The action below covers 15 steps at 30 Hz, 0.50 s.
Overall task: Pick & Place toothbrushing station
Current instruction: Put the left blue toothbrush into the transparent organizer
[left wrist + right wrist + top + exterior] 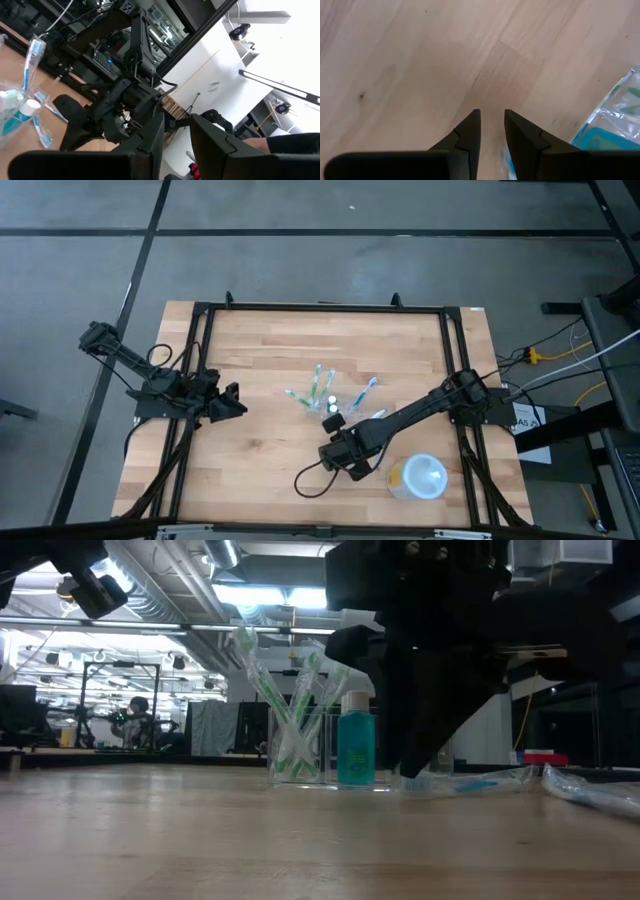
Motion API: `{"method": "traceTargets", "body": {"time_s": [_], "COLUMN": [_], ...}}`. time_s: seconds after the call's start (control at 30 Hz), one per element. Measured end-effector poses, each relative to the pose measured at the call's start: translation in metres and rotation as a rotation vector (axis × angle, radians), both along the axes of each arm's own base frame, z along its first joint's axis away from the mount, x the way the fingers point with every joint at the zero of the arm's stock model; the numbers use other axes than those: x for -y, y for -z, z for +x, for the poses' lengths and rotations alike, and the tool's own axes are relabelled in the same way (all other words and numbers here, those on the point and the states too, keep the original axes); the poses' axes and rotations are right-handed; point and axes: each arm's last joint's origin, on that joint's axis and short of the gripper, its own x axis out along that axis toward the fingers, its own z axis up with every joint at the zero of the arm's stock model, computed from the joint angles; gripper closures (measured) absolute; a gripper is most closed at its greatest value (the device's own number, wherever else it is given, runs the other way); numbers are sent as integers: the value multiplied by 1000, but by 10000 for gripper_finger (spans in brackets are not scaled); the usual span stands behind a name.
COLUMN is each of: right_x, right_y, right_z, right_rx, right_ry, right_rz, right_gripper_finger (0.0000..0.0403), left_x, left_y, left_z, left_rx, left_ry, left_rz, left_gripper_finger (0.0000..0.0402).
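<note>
The toothbrushing station [297, 752] is a clear holder standing upright on the wood at mid table [318, 392], with green-and-white toothbrushes slanting out of it. A teal bottle [356, 748] with a white cap stands next to it. My right gripper [492, 112] points steeply down just over bare wood, toward the near edge from the station [338, 448]. Its fingers are slightly apart. A clear-wrapped blue toothbrush [470, 783] lies on the table beside its tips. My left gripper [177, 117] waits at the table's left [235, 402], raised and narrowly open with nothing in it. My right gripper comes from above, slanting down, with wood showing between its fingertips. A blue sliver [509, 161] shows far back between the fingers. I cannot tell whether the fingers touch it.
A round white cup [420, 477] stands near the front right. A black cable loop [310, 480] hangs above the wood by the right wrist. A loose blue toothbrush [366, 391] lies right of the station. More clear wrapping [590, 790] lies at the right. Black frame rails [200, 380] run along both sides.
</note>
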Motion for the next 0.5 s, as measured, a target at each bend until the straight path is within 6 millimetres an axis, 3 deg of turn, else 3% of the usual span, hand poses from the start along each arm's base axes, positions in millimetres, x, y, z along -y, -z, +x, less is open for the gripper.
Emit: {"method": "traceTargets", "body": {"time_s": [0.27, 0.4, 0.5], "right_x": [0, 0, -3], "right_y": [20, 17, -1], "right_z": [3, 3, 6], "right_rx": [-42, -5, 48], "right_ry": [-12, 9, 17], "right_rz": [-32, -68, -64], "right_gripper_finger": [315, 315, 315], "left_x": [0, 0, 1], "left_y": [0, 0, -1], "left_z": [0, 0, -1], "left_rx": [0, 3, 4], "left_ry": [-9, -6, -8], "left_rz": [-1, -4, -7], "left_gripper_finger": [313, 313, 313]}}
